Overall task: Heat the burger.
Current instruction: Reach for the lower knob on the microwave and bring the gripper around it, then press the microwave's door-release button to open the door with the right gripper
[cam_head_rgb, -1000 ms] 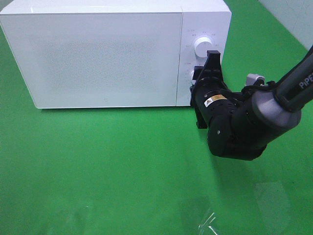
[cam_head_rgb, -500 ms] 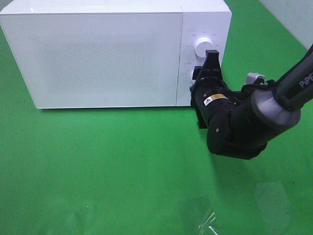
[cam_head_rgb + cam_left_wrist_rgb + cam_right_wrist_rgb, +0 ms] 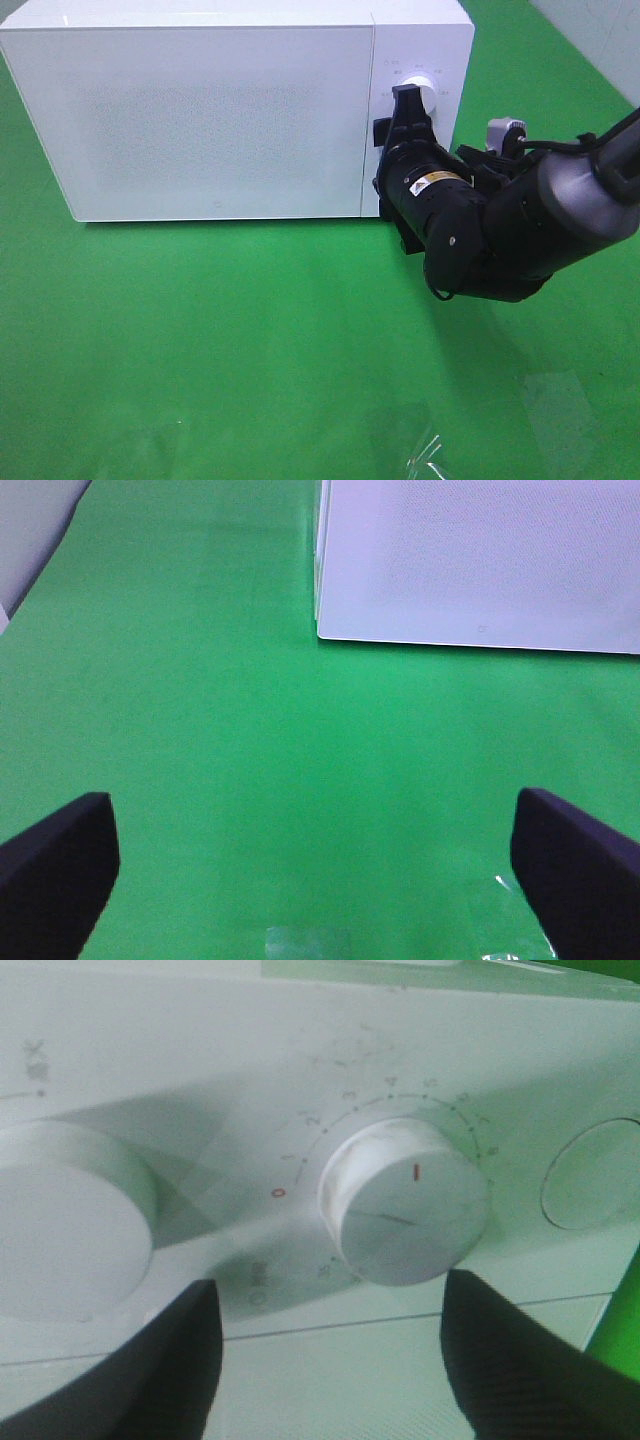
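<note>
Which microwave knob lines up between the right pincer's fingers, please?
The numbered knob with the red mark; the other knob sits outside the fingers.

- A white microwave [image 3: 210, 110] stood on the green desk [image 3: 250, 340] toward 11 o'clock, its door shut.
- Its 3 o'clock panel carried a numbered dial [image 3: 405, 1200] with a red mark.
- A clear scrap [image 3: 428, 455] lay near 6 o'clock.

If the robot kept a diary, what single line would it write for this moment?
microwave: door closed | right claw: open, facing numbered dial | left claw: open, over green table | burger: not in view
</note>
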Controlling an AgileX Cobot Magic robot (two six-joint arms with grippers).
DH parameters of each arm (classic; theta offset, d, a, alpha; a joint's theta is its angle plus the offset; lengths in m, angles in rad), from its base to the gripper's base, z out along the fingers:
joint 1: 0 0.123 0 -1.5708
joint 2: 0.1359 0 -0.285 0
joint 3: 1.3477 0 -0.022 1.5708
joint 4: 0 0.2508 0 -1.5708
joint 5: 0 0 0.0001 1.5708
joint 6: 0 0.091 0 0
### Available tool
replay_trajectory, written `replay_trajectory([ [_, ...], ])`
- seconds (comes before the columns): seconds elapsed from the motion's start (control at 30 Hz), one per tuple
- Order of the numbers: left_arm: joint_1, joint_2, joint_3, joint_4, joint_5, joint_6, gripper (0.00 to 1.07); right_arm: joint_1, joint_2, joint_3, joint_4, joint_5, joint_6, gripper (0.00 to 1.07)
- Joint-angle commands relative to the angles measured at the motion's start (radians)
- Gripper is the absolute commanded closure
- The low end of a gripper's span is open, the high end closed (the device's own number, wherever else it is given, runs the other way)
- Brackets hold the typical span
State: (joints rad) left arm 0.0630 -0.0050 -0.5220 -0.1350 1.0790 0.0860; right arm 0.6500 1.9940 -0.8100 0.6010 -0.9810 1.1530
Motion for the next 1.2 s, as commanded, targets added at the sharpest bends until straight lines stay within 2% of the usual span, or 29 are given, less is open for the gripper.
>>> replay_trajectory([
  [0.03,0.000,-0.016,0.003,-0.002,-0.009,0.001,0.07,-0.010,-0.033,0.010,-0.008,0.012,-0.059,0.43],
  [0.23,0.000,-0.016,0.003,-0.002,-0.009,0.001,0.07,-0.010,-0.117,0.085,-0.016,0.120,-0.197,0.43],
  [0.3,0.000,-0.016,0.003,-0.002,-0.009,0.001,0.07,-0.010,-0.178,0.125,-0.040,0.200,-0.312,0.43],
  [0.47,0.000,-0.016,0.003,-0.002,-0.009,0.001,0.07,-0.010,-0.224,0.143,-0.051,0.253,-0.408,0.43],
  [0.53,0.000,-0.016,0.003,-0.002,-0.009,0.001,0.07,-0.010,-0.279,0.146,-0.108,0.349,-0.547,0.43],
  [0.63,0.000,-0.016,0.003,-0.002,-0.009,0.001,0.07,-0.010,-0.308,0.146,-0.156,0.395,-0.597,0.43],
  [0.67,0.000,-0.016,0.003,-0.002,-0.009,0.001,0.07,-0.010,-0.340,0.146,-0.206,0.433,-0.642,0.43],
  [0.77,0.000,-0.016,0.003,-0.002,-0.009,0.001,0.07,-0.010,-0.357,0.146,-0.229,0.455,-0.667,0.43],
  [0.9,0.000,-0.016,0.003,-0.002,-0.009,0.001,0.07,-0.013,-0.455,0.146,-0.342,0.606,-0.821,0.43],
  [1.0,0.000,-0.016,0.003,-0.002,-0.009,0.001,0.07,-0.013,-0.490,0.146,-0.364,0.668,-0.868,0.43],
  [1.2,0.000,-0.016,0.003,-0.002,-0.009,0.001,0.07,-0.013,-0.591,0.146,-0.447,0.927,-1.014,0.43],
])
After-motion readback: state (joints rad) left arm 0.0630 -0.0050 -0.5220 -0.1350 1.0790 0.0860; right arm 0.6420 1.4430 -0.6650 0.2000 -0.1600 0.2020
